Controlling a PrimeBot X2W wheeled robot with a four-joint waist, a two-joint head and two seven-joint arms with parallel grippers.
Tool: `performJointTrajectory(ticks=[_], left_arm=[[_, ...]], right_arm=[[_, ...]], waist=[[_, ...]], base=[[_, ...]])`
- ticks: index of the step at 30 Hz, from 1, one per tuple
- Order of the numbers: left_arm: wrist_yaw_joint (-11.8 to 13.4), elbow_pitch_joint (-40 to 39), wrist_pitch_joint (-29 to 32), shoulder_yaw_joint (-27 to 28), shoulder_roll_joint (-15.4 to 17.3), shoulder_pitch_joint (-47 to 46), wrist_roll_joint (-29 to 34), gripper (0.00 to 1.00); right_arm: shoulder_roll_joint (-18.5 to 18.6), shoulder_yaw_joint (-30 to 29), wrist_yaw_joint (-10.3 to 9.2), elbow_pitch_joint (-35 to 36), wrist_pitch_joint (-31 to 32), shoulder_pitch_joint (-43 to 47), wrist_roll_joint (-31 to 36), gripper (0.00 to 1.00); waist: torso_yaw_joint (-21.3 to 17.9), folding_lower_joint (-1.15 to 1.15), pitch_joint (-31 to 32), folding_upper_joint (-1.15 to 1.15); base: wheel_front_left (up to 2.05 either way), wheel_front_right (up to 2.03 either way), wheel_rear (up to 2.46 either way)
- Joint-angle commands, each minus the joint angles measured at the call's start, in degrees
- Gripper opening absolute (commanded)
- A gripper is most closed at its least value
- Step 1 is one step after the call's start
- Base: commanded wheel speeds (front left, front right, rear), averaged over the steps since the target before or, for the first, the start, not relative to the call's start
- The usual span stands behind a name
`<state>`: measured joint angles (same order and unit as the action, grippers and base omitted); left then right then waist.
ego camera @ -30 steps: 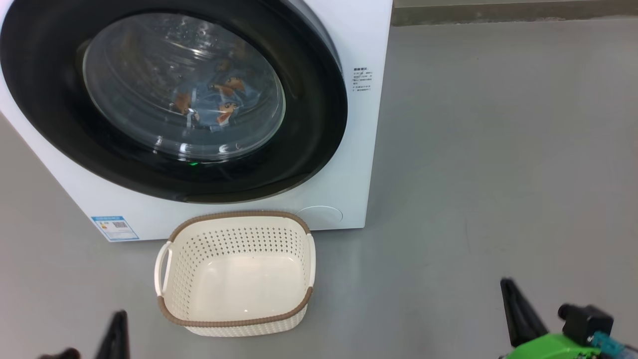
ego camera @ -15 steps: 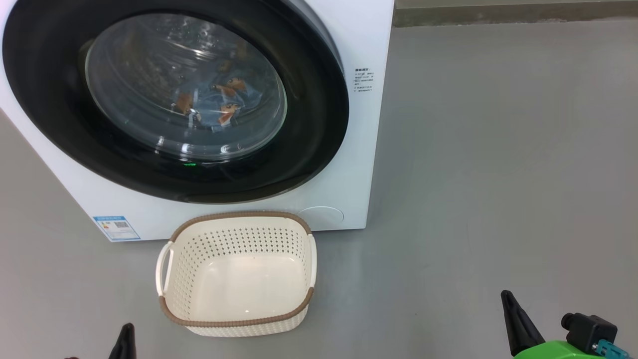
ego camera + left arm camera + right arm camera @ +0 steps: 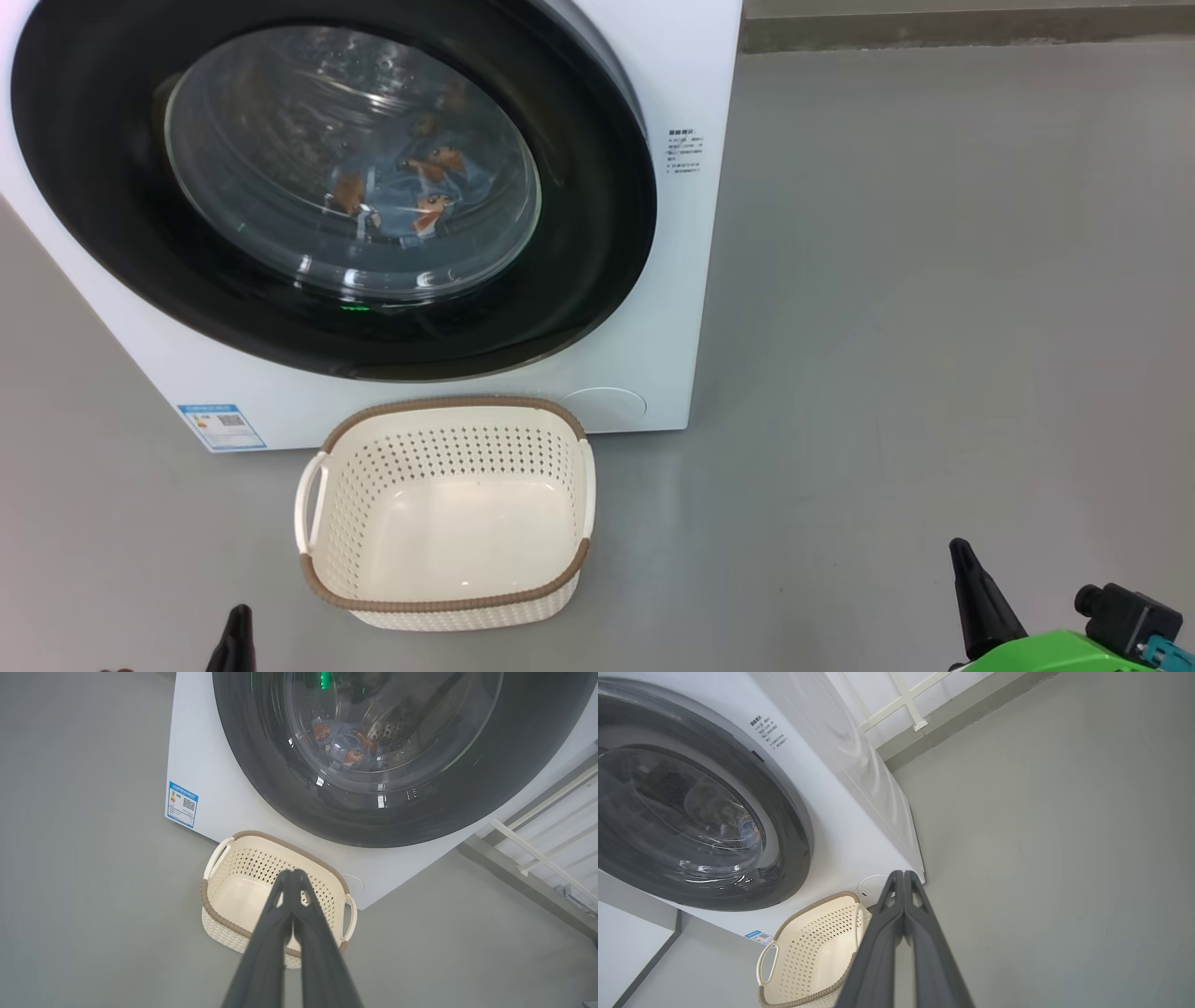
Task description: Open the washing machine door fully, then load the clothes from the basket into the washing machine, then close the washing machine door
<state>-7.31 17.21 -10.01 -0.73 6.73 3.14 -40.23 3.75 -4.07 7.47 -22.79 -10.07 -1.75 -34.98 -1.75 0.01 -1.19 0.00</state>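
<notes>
The white washing machine point(image 3: 672, 56) fills the upper left, its round black washing machine door point(image 3: 597, 233) shut flat against the front. Behind the glass lie the clothes point(image 3: 411, 187), blue with orange-brown prints, also seen as clothes point(image 3: 343, 749). The cream basket point(image 3: 448, 411) stands empty on the floor before the machine. My left gripper point(image 3: 238, 627) sits low at the lower left, shut with nothing in it; its fingers point(image 3: 292, 879) meet at the tips. My right gripper point(image 3: 962, 560) is at the lower right, shut and empty, with fingers point(image 3: 903, 879) pressed together.
Grey floor point(image 3: 934, 327) spreads wide to the right of the machine. A blue label point(image 3: 219, 425) marks the machine's lower left front. A low wall base point(image 3: 934, 23) runs along the back, and a white railing point(image 3: 537, 854) stands beside the machine.
Both grippers have dropped lower and closed fully. The head camera has shifted slightly, so the machine and basket sit a little further right.
</notes>
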Motion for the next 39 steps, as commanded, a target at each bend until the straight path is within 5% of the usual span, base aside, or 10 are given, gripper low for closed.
performJointTrajectory(ticks=[1, 39], left_arm=[[0.03, -1.45, 0.34, 1.1, 0.8, -2.37, -1.12, 0.0], [0.0, -2.0, 6.58, 3.51, -0.98, -5.22, -20.63, 0.0]], right_arm=[[0.3, 0.1, 0.01, 1.66, 0.28, -1.74, -1.41, 0.0], [-0.15, -0.92, 0.01, 4.24, 6.56, -2.96, -22.83, 0.0]], waist=[[0.02, -0.01, 0.01, 0.0], [0.68, -0.01, 0.46, 0.0]], base=[[0.0, 0.0, 0.0], [0.0, 0.0, 0.0]])
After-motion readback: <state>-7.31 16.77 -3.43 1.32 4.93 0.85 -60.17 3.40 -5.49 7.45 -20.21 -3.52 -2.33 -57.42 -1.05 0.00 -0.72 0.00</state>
